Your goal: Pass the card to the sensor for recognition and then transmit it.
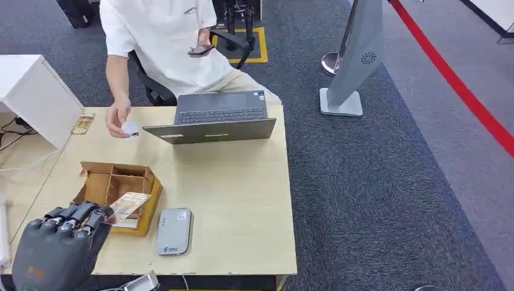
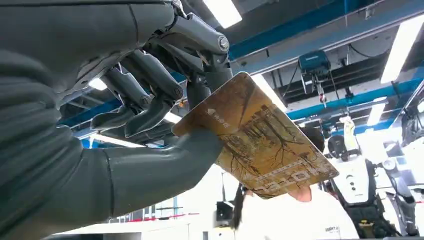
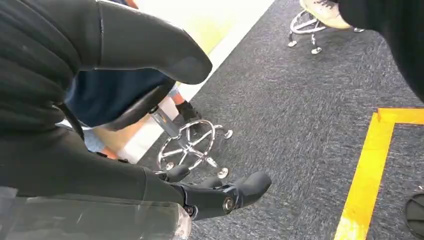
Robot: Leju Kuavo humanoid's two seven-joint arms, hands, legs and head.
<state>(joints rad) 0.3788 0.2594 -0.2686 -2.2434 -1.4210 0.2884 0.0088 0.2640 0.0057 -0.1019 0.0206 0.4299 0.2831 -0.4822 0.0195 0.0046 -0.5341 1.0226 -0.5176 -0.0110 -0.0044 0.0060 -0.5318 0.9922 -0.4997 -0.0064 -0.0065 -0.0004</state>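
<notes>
My left hand [image 1: 60, 242] hovers at the table's near left corner and pinches a gold patterned card [image 1: 127, 205] between thumb and fingers. In the left wrist view the card [image 2: 260, 140] sticks out past the fingers [image 2: 165, 85], held by one corner. The grey card sensor [image 1: 174, 231] lies flat on the table just right of the card, a short gap apart. My right hand [image 3: 220, 195] hangs over grey carpet with its fingers spread and nothing in them.
A brown cardboard tray [image 1: 121, 182] with compartments sits under the card. A seated person [image 1: 163, 42] across the table holds a small white card [image 1: 131, 128] and a phone [image 1: 200, 50]. A laptop [image 1: 212, 121] lies at the far edge. A white box [image 1: 30, 91] stands at the left.
</notes>
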